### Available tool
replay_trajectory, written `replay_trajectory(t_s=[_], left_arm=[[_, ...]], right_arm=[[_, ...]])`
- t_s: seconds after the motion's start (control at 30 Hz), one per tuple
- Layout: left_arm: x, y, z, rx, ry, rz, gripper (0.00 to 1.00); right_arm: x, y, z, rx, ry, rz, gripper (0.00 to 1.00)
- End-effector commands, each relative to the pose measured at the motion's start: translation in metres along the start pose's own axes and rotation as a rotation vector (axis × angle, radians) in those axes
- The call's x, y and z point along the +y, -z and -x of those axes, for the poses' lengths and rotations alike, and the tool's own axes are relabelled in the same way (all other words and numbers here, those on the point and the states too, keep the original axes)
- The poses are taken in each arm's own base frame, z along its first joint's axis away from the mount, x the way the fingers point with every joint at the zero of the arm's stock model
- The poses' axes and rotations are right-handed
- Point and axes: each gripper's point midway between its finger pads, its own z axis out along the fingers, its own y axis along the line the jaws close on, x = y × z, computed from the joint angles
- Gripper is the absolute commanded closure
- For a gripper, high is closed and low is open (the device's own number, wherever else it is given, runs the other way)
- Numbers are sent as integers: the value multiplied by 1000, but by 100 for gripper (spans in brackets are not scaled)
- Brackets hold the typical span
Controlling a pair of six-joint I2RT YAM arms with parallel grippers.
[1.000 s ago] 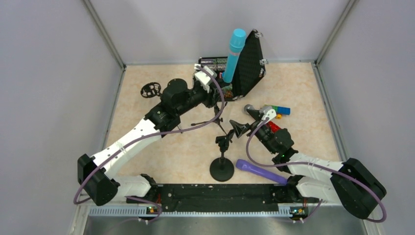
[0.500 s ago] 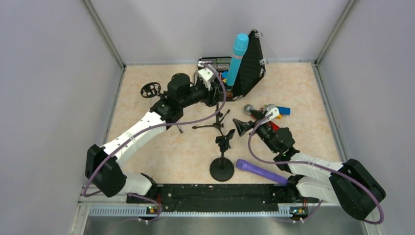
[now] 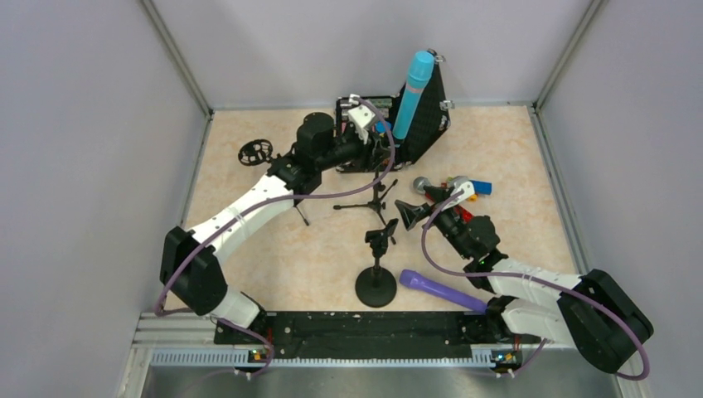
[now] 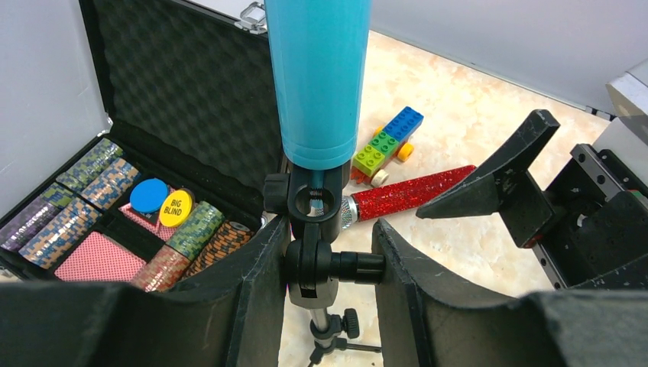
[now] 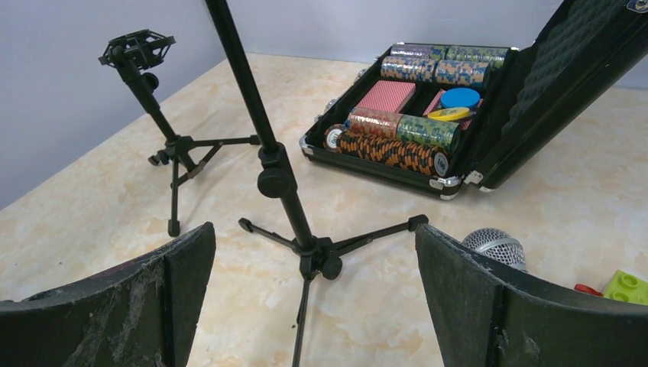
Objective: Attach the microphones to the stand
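The light blue microphone stands upright at the back of the table, its lower end seated in the clip at the top of the tripod stand. Just below that clip, the left gripper is clamped on the stand's swivel joint, one finger pressed to each side. Whether the stand's feet touch the table is hard to judge. The red microphone lies flat just beside the toy-brick car, its silver head towards the stand. The right gripper hangs low near it with its jaws spread wide and holding nothing, facing the tripod's legs. The purple microphone lies near the front edge, beside the round-base stand. Behind the blue microphone sits an open poker-chip case, and a small tripod stands well to the left.
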Motion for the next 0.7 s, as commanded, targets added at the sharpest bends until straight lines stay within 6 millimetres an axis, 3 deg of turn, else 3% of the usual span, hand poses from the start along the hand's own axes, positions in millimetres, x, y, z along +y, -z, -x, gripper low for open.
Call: replay_trajectory(t_s=[0.0, 0.67], left_arm=[[1, -3, 70, -197, -91, -16, 100], [20, -42, 73, -212, -98, -10, 100]], right_arm=[[-4, 0, 9, -32, -12, -15, 1], [-8, 0, 6, -21, -13, -32, 1]])
